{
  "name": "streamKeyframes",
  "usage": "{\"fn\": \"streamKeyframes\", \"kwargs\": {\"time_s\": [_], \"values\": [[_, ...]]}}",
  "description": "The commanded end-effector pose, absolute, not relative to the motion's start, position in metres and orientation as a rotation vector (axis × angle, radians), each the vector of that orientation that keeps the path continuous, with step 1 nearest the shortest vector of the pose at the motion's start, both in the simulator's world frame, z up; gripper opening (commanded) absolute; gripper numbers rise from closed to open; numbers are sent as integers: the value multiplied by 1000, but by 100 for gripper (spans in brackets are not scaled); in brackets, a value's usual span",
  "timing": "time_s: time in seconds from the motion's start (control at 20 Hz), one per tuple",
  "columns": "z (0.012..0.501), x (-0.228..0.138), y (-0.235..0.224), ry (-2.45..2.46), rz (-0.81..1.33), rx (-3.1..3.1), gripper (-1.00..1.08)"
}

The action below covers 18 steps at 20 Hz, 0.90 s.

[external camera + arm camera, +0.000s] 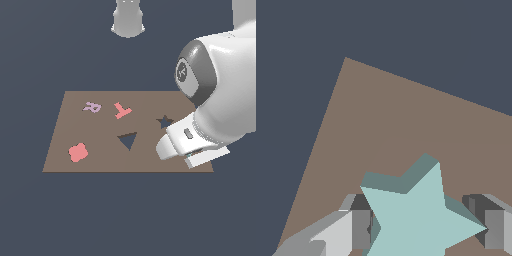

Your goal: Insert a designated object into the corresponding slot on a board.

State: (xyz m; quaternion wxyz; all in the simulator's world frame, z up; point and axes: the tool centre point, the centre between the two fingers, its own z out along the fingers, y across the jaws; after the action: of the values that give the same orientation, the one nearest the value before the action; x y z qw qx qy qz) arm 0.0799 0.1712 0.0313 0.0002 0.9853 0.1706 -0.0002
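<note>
While the arm's bulk hides most of the pincer [192,159] in the exterior view, its pale body sits low over the board [100,160], near the corner at that view's lower right. The star is not visible there; the arm covers it. The star slot [164,121] lies just beyond the pincer, close by and still empty. The triangular cutout [128,140] is a little farther off toward the board's middle, also empty. Well apart on the far side of the board lie the pink T [121,109] and a pale lilac letter piece [92,107], and at the near left the pink flower piece [78,152], each lying on the board; whether they fill their cutouts cannot be told.

In the wrist view the star [416,220] sits between the two fingers [361,229], which stand on either side of it. One finger meets a notch of the star; on the other side a point reaches to the second finger. The jaws look closed down to the star's width and appear to hold it, above bare board [381,115], with no slot in sight.

The star looks like a rigid, light block with flat faces and sharp points, probably not fragile. Its notches give the steadier hold, since a point could pivot between the pads. It must likely be turned to match the slot's points before lowering.
</note>
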Motion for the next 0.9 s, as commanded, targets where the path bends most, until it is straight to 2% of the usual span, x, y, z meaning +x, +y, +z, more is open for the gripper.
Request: {"fn": "streamKeyframes", "kwargs": {"time_s": [0.0,0.85], "values": [[32,73,170,595,0,3084,-100],[38,6,139,1205,-1,2899,-100]]}}
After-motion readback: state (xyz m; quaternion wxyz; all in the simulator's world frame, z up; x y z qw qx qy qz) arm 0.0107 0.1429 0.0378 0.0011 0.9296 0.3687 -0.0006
